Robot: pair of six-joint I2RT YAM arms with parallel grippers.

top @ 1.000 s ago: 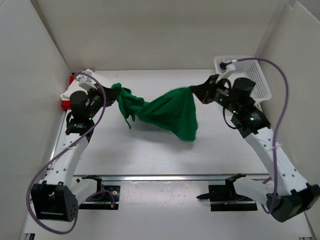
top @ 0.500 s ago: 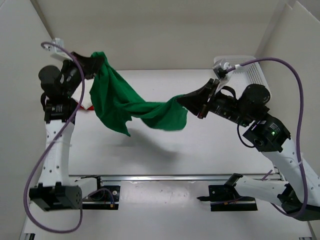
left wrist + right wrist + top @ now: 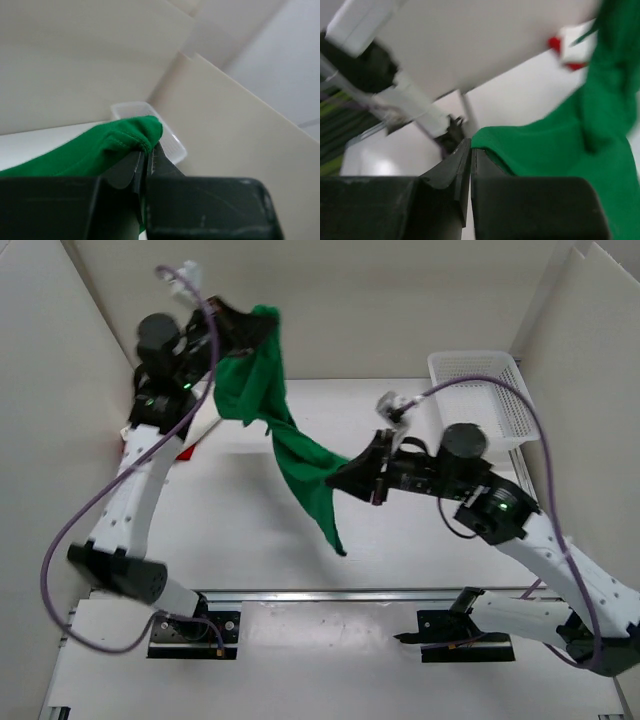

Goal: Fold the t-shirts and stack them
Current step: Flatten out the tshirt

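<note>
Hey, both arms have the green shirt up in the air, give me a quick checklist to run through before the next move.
1. Left gripper shut on green t-shirt: ok.
2. Right gripper shut on the same shirt: ok.
3. Cloth spread flat between the two: not ok, it is twisted, with one end dangling.
4. Basket apart from the cloth: ok.
5. Which edges of the shirt are gripped: cannot tell.

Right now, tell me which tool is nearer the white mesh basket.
Right. The right tool holds the green t-shirt mid-table, left of the basket; the left tool is raised near the back wall, left of centre, much farther away.
</note>
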